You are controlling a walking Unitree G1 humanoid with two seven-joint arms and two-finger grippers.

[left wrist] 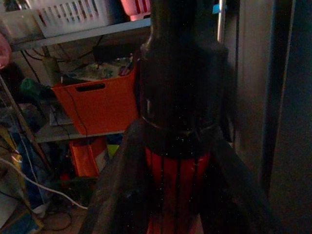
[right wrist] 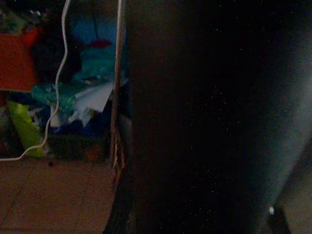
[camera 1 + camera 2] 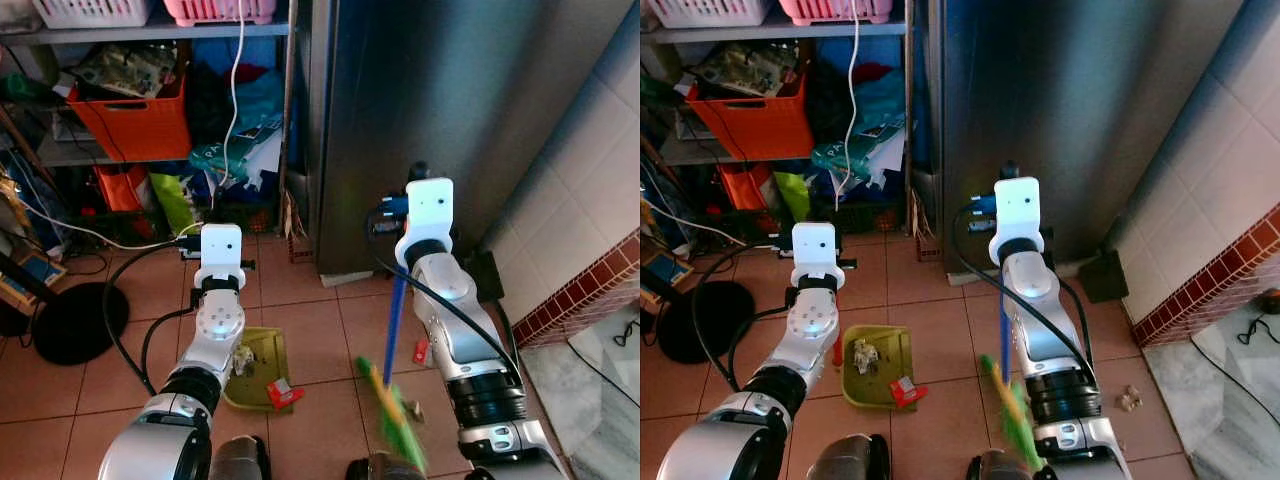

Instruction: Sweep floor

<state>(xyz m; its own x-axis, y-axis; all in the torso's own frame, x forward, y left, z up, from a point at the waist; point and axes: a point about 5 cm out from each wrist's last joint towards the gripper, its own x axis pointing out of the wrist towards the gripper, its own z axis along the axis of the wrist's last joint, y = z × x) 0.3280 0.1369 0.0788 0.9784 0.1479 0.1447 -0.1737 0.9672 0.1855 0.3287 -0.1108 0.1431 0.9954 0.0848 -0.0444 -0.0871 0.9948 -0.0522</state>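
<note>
Broom and dustpan held over the tiled floor

The left hand [image 1: 178,161] grips the red handle of the yellow-green plastic dustpan [image 3: 876,365], which already holds debris. Right of the dustpan, the blue-handled green-bristled broom [image 3: 392,385] stands nearly upright below the right arm; I cannot tell that hand's state. A pale crumb [image 3: 1129,400] lies farther right.

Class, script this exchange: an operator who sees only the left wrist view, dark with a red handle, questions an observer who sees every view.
Operator: What is this red handle attached to?
Observer: A green dustpan on the floor tiles, with crumpled litter inside.
Operator: Where is the broom?
Observer: Its blue handle slants down beside the right arm, with the green bristles low.
Operator: Anything unswept?
Observer: A pale scrap lies on the tiles right of that arm.
</note>
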